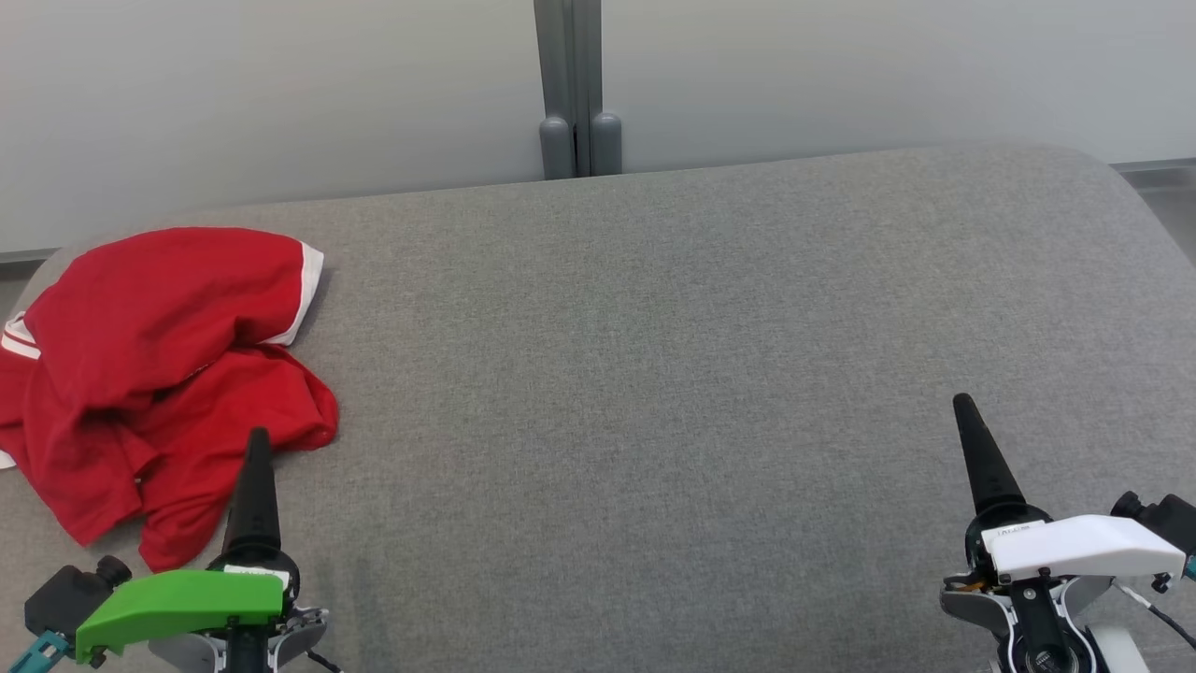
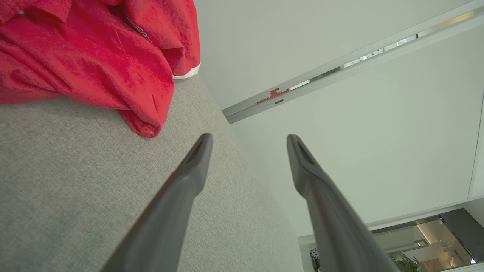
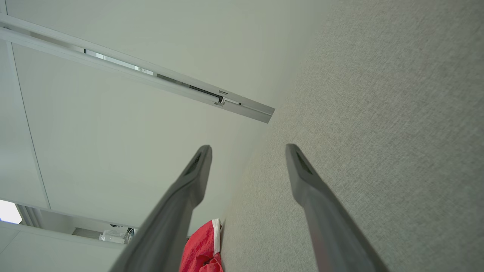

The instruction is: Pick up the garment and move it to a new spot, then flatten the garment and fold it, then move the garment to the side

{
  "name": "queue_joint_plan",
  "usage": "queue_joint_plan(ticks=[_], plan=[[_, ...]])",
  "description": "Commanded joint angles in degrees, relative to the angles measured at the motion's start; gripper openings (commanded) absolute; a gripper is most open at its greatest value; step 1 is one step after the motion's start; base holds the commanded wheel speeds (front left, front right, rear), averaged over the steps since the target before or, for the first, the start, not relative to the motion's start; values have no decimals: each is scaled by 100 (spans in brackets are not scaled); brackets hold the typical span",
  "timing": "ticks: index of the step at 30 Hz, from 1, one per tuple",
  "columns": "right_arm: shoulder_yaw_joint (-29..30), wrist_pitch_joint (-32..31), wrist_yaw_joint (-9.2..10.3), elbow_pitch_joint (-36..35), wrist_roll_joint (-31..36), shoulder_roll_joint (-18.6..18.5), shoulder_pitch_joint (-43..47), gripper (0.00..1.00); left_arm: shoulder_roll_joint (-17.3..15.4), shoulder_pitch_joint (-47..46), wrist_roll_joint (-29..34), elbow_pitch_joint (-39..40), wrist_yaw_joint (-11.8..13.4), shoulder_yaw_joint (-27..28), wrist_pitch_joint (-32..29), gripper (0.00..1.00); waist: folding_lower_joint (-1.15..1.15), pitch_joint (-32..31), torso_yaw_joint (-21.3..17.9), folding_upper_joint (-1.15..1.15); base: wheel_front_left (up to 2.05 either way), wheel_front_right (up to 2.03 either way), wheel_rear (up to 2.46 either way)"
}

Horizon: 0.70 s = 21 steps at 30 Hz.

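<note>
Far left, a crumpled red white-trimmed garment (image 1: 159,374) hugs the edge of the grey fabric tabletop (image 1: 654,374); left gripper (image 2: 249,140) and right gripper (image 3: 247,149) both wide, empty; a shallow pinch could drag it off.

The garment (image 1: 159,374) lies on the bench (image 1: 654,374) at its far left, reaching over the left edge. The left gripper (image 1: 258,444) sits at the near left, just before the garment's near edge. In the left wrist view its fingers (image 2: 196,158) stand near the cloth (image 2: 94,56) but apart from it. The right gripper (image 1: 964,411) sits at the near right, above bare bench and well apart from the garment. Behind the bench stands a wall (image 1: 280,93), with a post (image 1: 579,93) behind the middle of the far edge.
</note>
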State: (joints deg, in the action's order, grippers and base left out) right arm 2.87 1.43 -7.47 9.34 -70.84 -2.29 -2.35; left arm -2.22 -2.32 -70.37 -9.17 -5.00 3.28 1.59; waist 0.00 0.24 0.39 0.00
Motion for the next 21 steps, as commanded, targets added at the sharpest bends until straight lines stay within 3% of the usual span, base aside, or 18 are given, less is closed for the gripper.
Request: queue_joint_plan(ticks=[1,21], plan=[[-24,62,-1,-138,177,-30,-12,100,-38,-24,213,139,22,-21,49,100,0,0,2,0,0,0,0],[-306,449,-2,-386,1864,-43,58,100,-53,113,2221,424,212,-233,436,100,0,-17,31,0,0,0,0]])
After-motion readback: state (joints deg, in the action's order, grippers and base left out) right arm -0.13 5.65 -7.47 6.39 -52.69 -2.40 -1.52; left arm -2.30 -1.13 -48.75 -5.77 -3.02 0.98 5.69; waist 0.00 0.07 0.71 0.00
